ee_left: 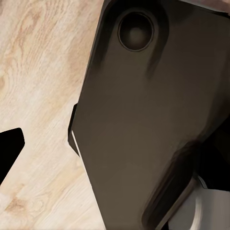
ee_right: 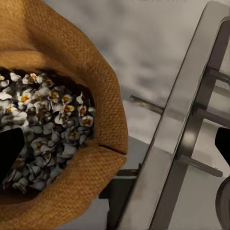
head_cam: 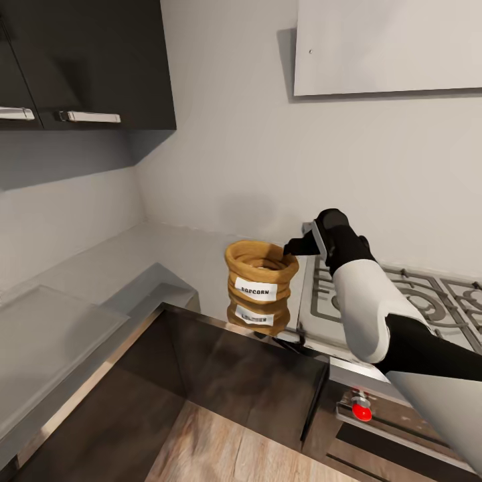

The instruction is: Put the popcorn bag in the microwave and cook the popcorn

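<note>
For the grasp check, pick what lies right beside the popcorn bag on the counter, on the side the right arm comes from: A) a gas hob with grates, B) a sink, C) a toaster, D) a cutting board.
A: the popcorn bag stands on the countertop next to the grated gas hob, whose bars also show beside the bag in the right wrist view.

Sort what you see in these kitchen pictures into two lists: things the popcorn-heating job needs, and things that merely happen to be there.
Job:
popcorn bag
countertop
right gripper

Bystanders:
gas hob
upper cabinets
red knob
wooden floor
</note>
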You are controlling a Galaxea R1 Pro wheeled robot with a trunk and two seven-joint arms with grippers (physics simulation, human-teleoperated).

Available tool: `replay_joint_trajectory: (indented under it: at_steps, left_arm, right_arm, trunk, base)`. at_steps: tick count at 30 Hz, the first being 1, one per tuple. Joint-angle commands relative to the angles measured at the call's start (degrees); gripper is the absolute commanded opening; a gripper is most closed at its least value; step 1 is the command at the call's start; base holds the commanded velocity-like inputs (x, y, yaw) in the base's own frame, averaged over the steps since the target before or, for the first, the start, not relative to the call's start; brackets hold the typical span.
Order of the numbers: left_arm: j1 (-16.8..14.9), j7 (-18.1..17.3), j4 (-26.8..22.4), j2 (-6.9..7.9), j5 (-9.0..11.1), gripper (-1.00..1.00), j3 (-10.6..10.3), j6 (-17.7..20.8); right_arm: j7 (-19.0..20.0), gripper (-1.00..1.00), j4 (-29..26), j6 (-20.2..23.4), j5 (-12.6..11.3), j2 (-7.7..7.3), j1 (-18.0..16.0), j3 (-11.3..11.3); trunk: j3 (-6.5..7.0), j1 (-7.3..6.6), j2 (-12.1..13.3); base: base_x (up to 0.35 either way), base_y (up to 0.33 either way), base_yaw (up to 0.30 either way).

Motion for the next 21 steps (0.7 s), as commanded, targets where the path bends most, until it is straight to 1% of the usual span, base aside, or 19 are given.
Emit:
replay_joint_trajectory:
  at_steps: [1,5,11,13,16,18,21]
  left_arm:
    - [-0.02,0.12,0.02,-0.03,0.23,1.00,0.10,-0.18]
    - [-0.02,0.12,0.05,-0.05,0.23,1.00,0.09,-0.22]
    - [-0.02,0.20,0.00,0.01,0.23,1.00,0.09,-0.26]
    - [-0.02,0.20,0.00,0.01,0.23,1.00,0.09,-0.26]
    - [-0.02,0.20,0.00,-0.04,0.23,1.00,0.09,-0.26]
    - [-0.02,0.21,0.00,0.00,0.23,1.00,0.09,-0.26]
    - [-0.02,0.21,0.00,-0.03,0.26,1.00,0.09,-0.26]
  right_arm:
    - [0.45,1.00,-0.01,0.14,0.61,0.08,-0.07,-0.41]
    - [0.43,1.00,0.03,0.14,0.62,0.07,-0.10,-0.38]
    - [0.50,1.00,0.03,0.14,0.46,0.07,-0.10,-0.47]
    - [0.51,1.00,-0.38,0.14,0.45,0.07,-0.10,-0.44]
    - [0.51,1.00,-3.43,0.14,0.45,0.10,-0.10,-0.37]
    - [0.51,1.00,-4.53,0.14,0.44,0.27,-0.10,-0.35]
    - [0.78,1.00,-4.72,0.14,0.10,0.78,-0.10,-0.35]
  trunk:
    - [-0.06,0.00,-0.04]
    - [-0.06,0.00,-0.04]
    - [-0.06,0.00,-0.04]
    - [-0.06,0.00,-0.04]
    - [-0.06,0.00,-0.04]
    - [-0.06,0.00,-0.04]
    - [-0.06,0.00,-0.04]
  base:
    - [0.000,0.071,0.000]
    - [0.000,0.086,0.000]
    - [0.000,0.009,-0.014]
    - [0.000,0.000,-0.179]
    - [0.000,0.000,-0.228]
    - [0.000,0.000,-0.236]
    - [0.000,0.000,-0.060]
